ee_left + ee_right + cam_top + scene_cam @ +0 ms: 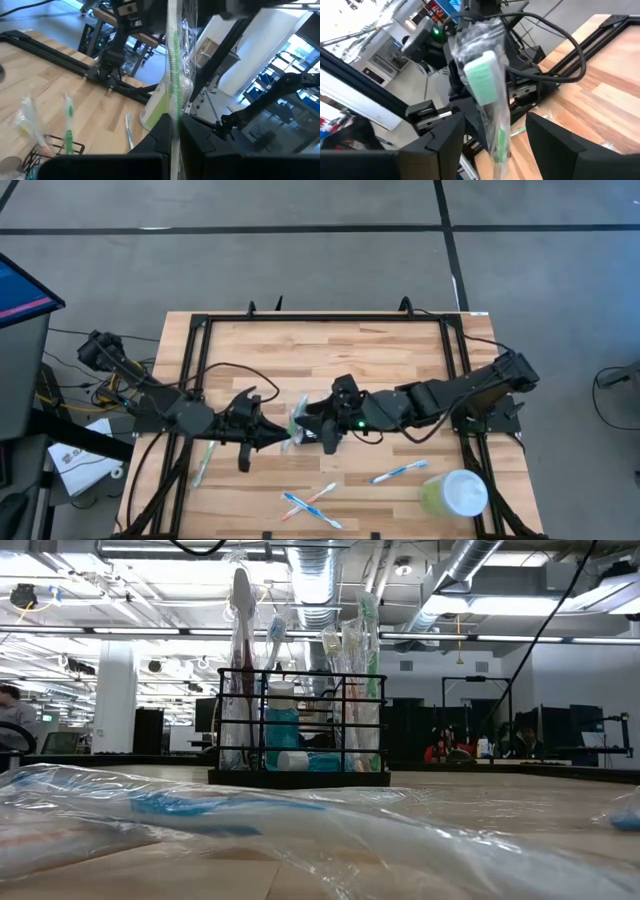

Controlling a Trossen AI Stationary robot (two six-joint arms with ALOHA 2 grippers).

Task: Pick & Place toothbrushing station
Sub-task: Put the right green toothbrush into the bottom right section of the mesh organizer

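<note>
The toothbrushing station [300,725] is a black wire rack that stands on the table and holds several toothbrushes upright. It also shows in the left wrist view [55,150]. In the high view the arms cover it. My left gripper [283,438] is at the table's middle, shut on a plastic-wrapped green toothbrush [173,75]. My right gripper [318,430] faces it, open. Its two fingers stand on either side of the wrapped brush [485,85] without a visible touch. My left gripper pinches the wrapped green toothbrush by its handle [173,117] between its two fingers. The brush runs across the fingers, with its green head [481,75] above the hold and its other end below. The brush is clear of the table, and its wrap is crumpled around it.
A pale green cup with a white lid [455,495] stands at the near right corner. Loose toothbrushes lie at the near left [205,460], the near middle [310,502] and beside the cup [400,472]. A wrapped brush [200,810] lies close to the low camera.
</note>
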